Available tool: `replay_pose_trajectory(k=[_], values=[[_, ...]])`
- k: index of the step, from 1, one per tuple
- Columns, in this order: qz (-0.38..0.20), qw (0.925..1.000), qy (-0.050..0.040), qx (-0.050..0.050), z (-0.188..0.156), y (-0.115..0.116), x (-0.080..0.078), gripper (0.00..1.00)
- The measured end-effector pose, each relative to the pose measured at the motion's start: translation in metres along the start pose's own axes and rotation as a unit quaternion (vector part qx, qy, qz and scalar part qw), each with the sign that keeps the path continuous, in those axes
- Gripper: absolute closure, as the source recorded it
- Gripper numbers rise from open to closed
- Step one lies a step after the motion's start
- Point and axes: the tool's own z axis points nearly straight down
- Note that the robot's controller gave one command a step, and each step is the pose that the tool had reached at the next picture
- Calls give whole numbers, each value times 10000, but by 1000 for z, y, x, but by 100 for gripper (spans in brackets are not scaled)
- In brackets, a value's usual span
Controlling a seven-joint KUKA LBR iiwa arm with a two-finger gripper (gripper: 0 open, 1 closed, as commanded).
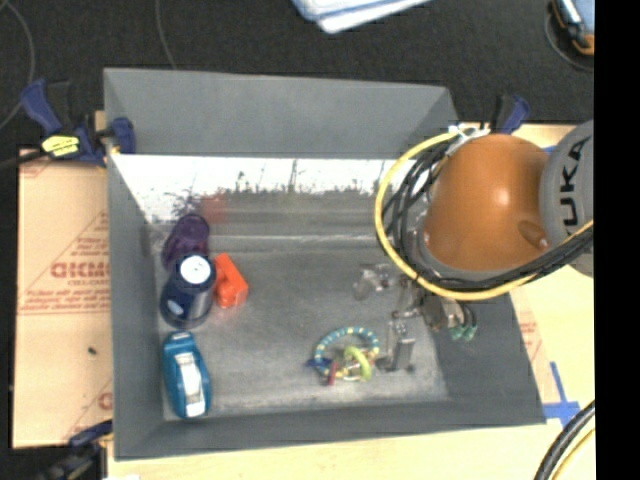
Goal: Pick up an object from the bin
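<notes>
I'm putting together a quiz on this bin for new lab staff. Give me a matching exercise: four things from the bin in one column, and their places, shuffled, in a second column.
Things
1. orange block
2. purple thing
3. beaded ring
4. blue and white dispenser

Places, as the camera view shows them
A. near left corner of the bin
B. just left of the end effector
C. left end of the far wall
D. right beside the dark blue bottle

Pairs: 1-D, 2-C, 3-B, 4-A.
</notes>
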Motion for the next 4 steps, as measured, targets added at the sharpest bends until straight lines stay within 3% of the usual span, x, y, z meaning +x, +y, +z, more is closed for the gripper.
replay_pose_trajectory(k=[1, 2, 3, 4], values=[[4, 10000, 0, -1, 0, 0, 0, 0], [-340, 9994, 25, -1, 77, -23, 5, 0], [-505, 9987, -4, 2, 77, -13, 21, 0], [-1467, 9892, -6, 2, 138, -9, 10, 0]])
